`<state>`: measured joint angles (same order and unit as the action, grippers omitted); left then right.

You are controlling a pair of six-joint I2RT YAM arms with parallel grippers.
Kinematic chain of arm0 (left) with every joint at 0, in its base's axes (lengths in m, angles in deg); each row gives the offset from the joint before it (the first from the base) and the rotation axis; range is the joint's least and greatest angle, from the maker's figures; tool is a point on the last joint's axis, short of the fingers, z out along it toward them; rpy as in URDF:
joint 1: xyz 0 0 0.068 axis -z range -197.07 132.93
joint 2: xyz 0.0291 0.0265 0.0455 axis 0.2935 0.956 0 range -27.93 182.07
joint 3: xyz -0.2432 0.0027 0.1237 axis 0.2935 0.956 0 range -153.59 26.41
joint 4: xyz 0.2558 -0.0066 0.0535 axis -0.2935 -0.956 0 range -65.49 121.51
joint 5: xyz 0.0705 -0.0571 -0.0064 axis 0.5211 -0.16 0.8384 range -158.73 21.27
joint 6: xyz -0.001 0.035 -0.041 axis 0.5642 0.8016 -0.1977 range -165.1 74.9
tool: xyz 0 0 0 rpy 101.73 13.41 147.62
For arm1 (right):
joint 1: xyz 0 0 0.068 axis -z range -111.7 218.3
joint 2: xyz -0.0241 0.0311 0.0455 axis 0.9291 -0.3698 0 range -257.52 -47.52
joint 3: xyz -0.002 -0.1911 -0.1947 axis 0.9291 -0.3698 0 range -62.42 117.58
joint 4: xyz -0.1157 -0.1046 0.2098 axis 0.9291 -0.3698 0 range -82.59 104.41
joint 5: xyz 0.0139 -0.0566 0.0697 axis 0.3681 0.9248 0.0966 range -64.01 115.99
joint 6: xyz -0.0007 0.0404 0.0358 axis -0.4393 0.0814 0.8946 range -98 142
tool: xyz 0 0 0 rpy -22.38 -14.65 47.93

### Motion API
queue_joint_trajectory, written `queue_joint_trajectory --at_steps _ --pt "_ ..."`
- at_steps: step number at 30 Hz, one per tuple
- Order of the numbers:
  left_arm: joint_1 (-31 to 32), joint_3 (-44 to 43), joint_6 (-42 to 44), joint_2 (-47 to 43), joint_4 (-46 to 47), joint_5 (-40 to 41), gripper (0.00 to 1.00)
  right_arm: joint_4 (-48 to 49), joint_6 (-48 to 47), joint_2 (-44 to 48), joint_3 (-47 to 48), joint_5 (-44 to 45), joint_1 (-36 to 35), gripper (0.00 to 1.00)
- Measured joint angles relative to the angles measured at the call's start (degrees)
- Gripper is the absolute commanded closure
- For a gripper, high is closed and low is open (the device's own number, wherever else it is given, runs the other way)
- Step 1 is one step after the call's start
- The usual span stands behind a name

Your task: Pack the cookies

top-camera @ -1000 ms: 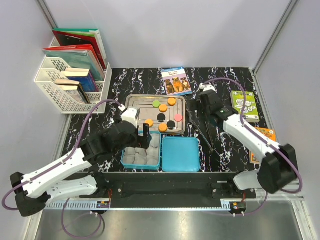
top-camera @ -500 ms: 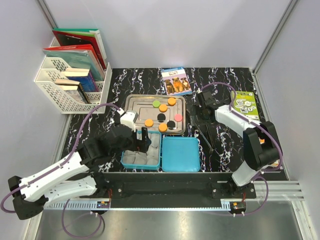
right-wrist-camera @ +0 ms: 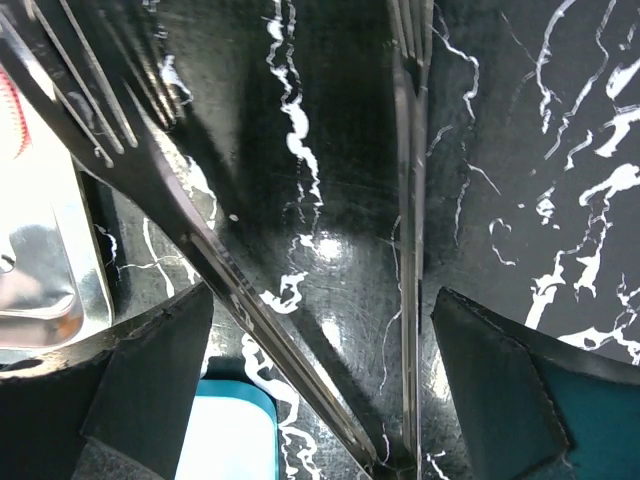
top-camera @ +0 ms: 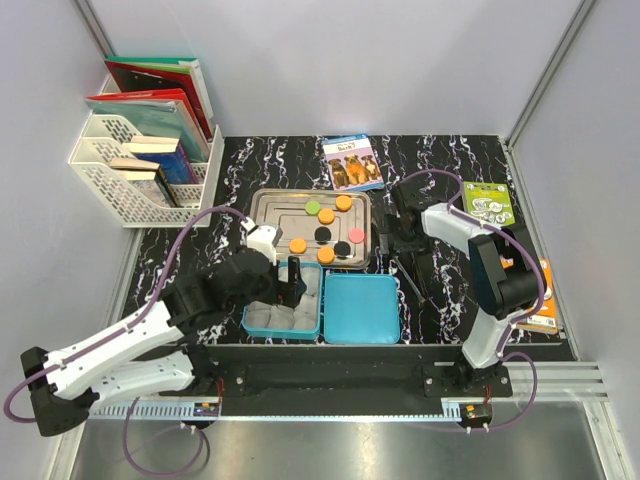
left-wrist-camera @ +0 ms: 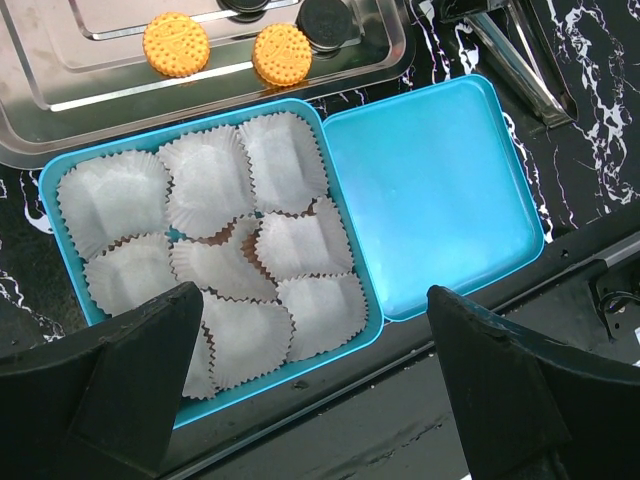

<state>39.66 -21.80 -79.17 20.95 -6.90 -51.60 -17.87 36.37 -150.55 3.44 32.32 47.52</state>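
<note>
Both pincers gape: my left gripper point(left-wrist-camera: 315, 345) above the blue box point(left-wrist-camera: 46, 195), my right gripper point(right-wrist-camera: 320, 385) straddling the tongs point(right-wrist-camera: 410, 200). Closing off-centre, I risk catching one blade and skidding them.

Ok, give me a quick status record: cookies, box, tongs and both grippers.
cookies: eight, all on the metal tray, none packed
box: open, paper cups empty, lid flat beside it
tongs: lying right of the tray, not gripped
left gripper: open, above the box
right gripper: open, low over the tongs, one finger on either side
</note>
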Motion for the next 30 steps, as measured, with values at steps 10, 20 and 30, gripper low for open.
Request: queue_joint_trajectory --at_steps 10,20,30 --pt "0.0 0.0 -0.1 2.3 0.9 -0.7 0.01 -1.8 3.1 0.7 -1.6 -1.6 0.3 0.12" --pt "0.0 0.0 -0.5 4.4 1.9 -2.7 0.01 -3.2 4.3 1.9 -4.2 -2.6 0.3 0.21" --pt "0.0 0.1 -0.6 6.3 2.5 -3.7 0.01 -2.4 5.2 2.6 -5.4 -1.5 0.5 0.73"
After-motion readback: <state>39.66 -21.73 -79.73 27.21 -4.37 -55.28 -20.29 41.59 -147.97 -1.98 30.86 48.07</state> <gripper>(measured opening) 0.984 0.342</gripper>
